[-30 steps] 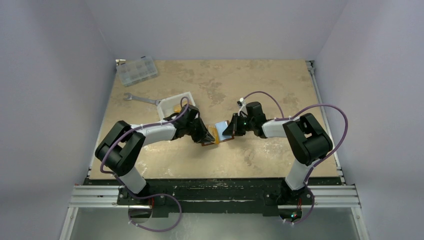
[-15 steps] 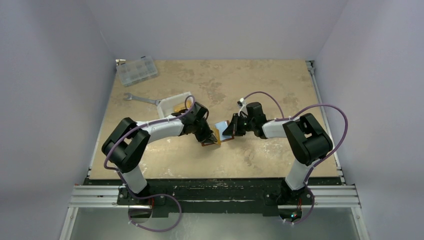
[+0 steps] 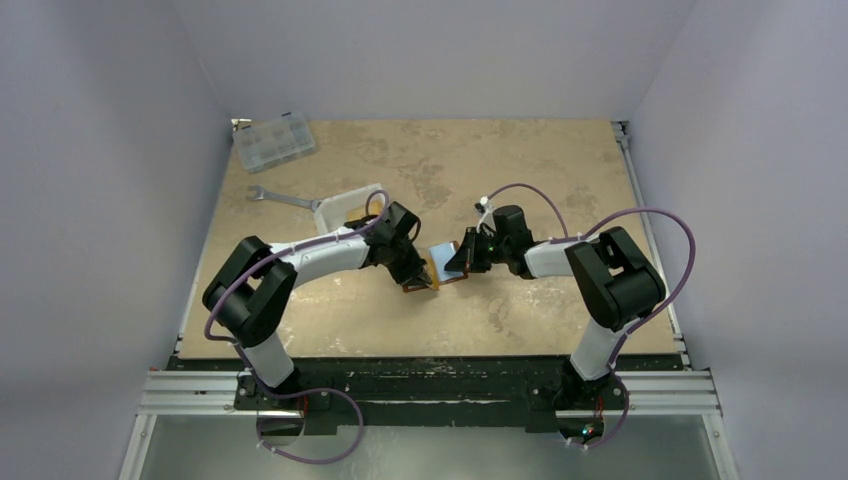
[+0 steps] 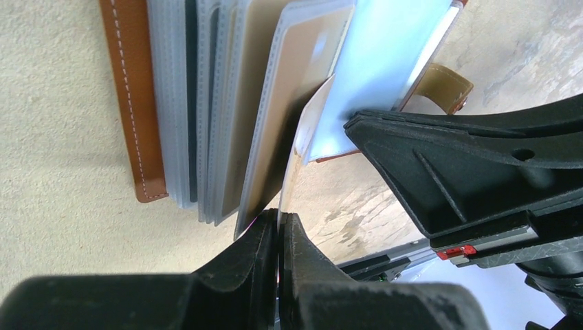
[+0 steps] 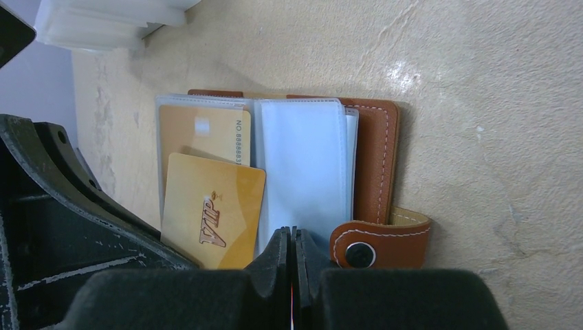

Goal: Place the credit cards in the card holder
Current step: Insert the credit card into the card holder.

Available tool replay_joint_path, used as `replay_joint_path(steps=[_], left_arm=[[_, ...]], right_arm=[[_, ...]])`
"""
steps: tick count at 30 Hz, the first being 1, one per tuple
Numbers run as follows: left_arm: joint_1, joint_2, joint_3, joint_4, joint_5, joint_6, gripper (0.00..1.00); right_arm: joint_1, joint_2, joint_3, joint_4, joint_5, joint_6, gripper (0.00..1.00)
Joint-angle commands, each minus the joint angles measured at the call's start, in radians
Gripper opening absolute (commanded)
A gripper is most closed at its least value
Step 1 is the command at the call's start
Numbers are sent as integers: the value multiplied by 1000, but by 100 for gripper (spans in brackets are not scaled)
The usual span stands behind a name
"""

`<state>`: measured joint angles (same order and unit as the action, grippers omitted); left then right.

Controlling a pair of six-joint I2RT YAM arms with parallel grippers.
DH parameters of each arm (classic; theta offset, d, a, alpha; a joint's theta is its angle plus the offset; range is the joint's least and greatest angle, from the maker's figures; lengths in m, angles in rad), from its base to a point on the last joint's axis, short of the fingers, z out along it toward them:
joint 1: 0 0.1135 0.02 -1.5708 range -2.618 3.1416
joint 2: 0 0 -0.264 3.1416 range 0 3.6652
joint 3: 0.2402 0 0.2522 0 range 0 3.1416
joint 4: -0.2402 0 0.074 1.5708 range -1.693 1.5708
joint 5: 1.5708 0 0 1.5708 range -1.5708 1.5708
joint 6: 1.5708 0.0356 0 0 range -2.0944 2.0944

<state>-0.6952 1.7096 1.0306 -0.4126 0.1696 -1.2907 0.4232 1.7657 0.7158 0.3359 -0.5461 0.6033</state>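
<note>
left gripper [image 4: 278, 220]: clamps gold card [image 5: 213, 220] | right gripper [image 5: 292, 235]: pinches card holder [image 5: 375, 165] sleeve

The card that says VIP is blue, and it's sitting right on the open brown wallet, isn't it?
Not quite: the VIP card is gold, not blue, as the right wrist view shows. It isn't sitting on the wallet either. My left gripper holds it up at the open brown wallet, against its clear sleeves.
</note>
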Motion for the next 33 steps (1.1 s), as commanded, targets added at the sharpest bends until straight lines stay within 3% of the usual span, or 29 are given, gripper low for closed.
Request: replay_joint_path(steps=[1,11,33], left_arm=[[4,0,22,-126,-53,-33,0],[4,42,73,-205,-66,-50,0],[18,93,50,-82,-65,15,0]], right_arm=[[-6,-8,-28,-23,32,-18,0],[-7,1,-28,-14,22,-14,0],[-7,19,-27,-11,5,-14,0]])
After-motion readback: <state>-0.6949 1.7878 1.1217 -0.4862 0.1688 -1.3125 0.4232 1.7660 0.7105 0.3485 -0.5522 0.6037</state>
